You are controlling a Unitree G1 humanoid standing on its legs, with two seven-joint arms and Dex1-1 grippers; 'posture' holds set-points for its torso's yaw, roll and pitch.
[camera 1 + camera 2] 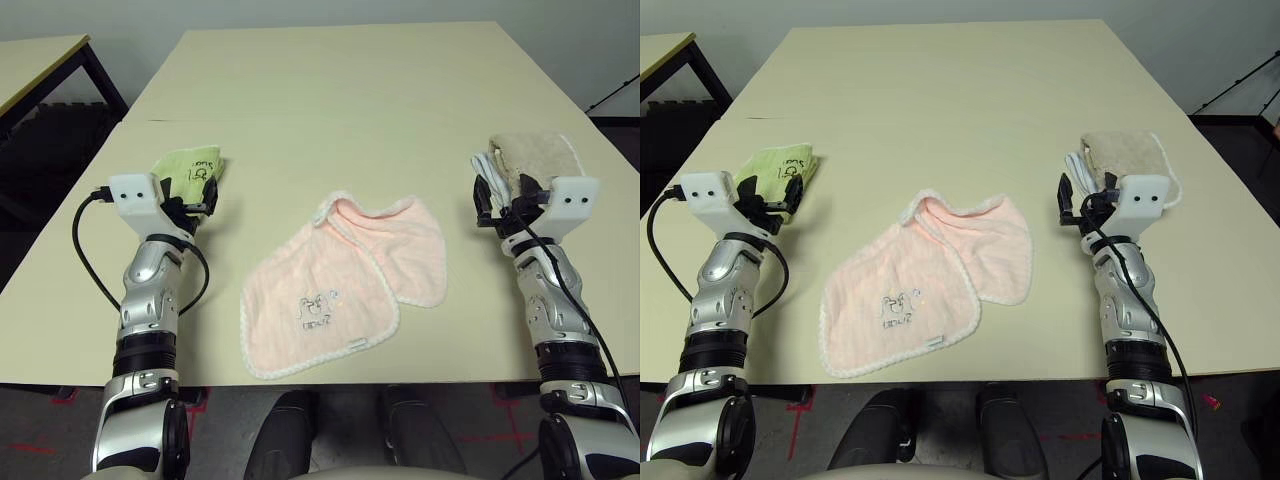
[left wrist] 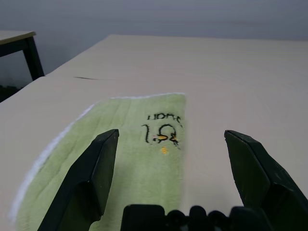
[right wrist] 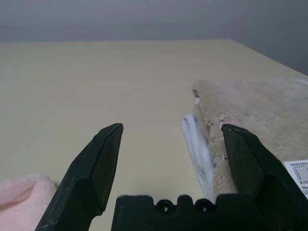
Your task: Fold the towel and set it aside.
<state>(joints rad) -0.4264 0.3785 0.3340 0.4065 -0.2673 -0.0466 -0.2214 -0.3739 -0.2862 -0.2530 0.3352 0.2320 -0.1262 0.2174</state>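
The left gripper [image 1: 200,200] and the right gripper [image 1: 497,208] both hang with fingers spread wide and nothing between them, well apart on either side of the pale pink terry towel with white scalloped trim [image 1: 340,290], which lies loosely doubled near the front edge of the pale wooden table [image 1: 350,90]. Its small dark embroidered figure carries lettering too small to read. Left of it lies a folded lime-green towel [image 2: 130,159] with dark stitched writing, right of it a folded beige towel with a white edge [image 3: 250,125] bearing a barcode label [image 3: 297,172]; bare tabletop stretches beyond.
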